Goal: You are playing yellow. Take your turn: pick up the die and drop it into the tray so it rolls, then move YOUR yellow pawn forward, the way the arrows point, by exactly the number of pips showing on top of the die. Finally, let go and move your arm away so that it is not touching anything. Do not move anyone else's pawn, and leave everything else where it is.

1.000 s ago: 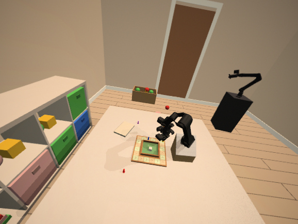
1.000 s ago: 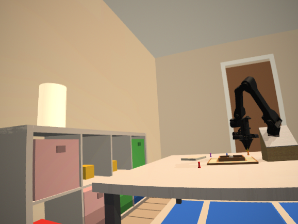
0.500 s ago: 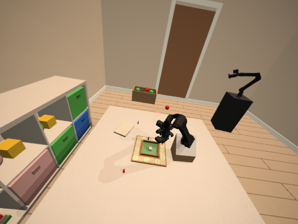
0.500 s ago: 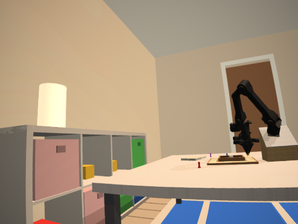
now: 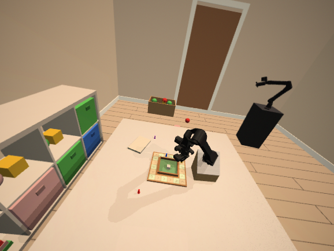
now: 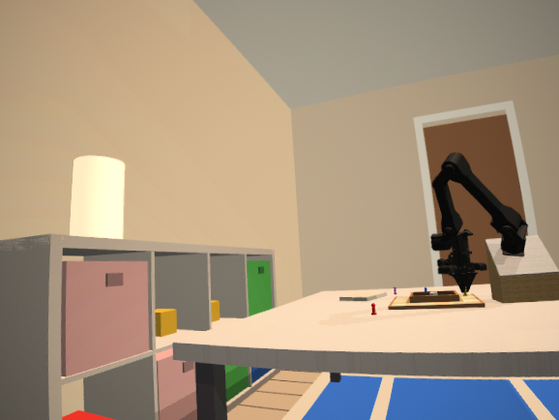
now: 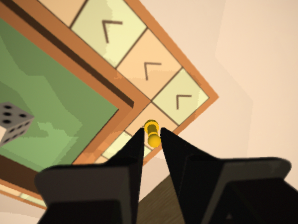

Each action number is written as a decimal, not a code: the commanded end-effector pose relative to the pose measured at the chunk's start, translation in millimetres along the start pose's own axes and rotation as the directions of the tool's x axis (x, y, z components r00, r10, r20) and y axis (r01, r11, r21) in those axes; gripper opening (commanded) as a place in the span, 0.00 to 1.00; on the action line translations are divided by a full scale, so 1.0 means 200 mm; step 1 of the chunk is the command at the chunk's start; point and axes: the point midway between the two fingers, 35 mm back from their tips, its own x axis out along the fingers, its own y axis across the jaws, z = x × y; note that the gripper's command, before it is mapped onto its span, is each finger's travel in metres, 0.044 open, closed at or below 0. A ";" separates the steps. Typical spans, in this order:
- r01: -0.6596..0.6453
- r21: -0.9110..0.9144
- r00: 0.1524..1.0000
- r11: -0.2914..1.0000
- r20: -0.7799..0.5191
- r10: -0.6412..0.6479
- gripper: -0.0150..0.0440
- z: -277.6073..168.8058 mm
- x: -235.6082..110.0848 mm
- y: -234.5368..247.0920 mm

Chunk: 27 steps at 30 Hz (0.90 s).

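The yellow pawn [image 5: 182, 162] [image 6: 465, 291] [image 7: 153, 134] stands on an orange square beside the corner square of the board [image 5: 151, 177] [image 6: 399, 304] [image 7: 149, 47]. My gripper [image 5: 181, 160] [image 6: 465, 289] [image 7: 152, 131] is slightly open, its fingertips on either side of the pawn with a narrow gap. The die [image 5: 168, 166] [image 6: 433, 293] [image 7: 18, 121] rests in the green-floored tray [image 5: 173, 163] [image 6: 433, 298] [image 7: 65, 107]; its lit face is mostly cut off in the wrist view, so its top pips cannot be read.
The blue pawn [image 5: 166, 155] [image 6: 426, 289] stands on the board's back edge. The red pawn [image 5: 138, 191] [image 6: 373, 310] stands off the board in front. The purple pawn [image 5: 155, 137] [image 6: 395, 290] and a flat pale slab [image 5: 140, 144] [image 6: 363, 296] are at the back left.
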 end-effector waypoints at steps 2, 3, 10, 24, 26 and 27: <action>0.001 -0.003 1.000 1.000 0.001 -0.001 0.61 0.00 0.00 0.00; 0.001 -0.003 1.000 1.000 0.001 -0.001 0.65 0.00 0.00 0.00; 0.002 0.006 1.000 1.000 -0.005 -0.002 0.97 0.01 -0.25 0.00; -0.003 -0.672 1.000 0.740 -0.007 -0.002 1.00 -0.18 -0.61 0.22; -0.004 -0.760 1.000 0.650 -0.007 -0.002 1.00 -0.22 -0.66 0.25; -0.004 -0.770 1.000 0.637 -0.008 -0.002 1.00 -0.23 -0.66 0.25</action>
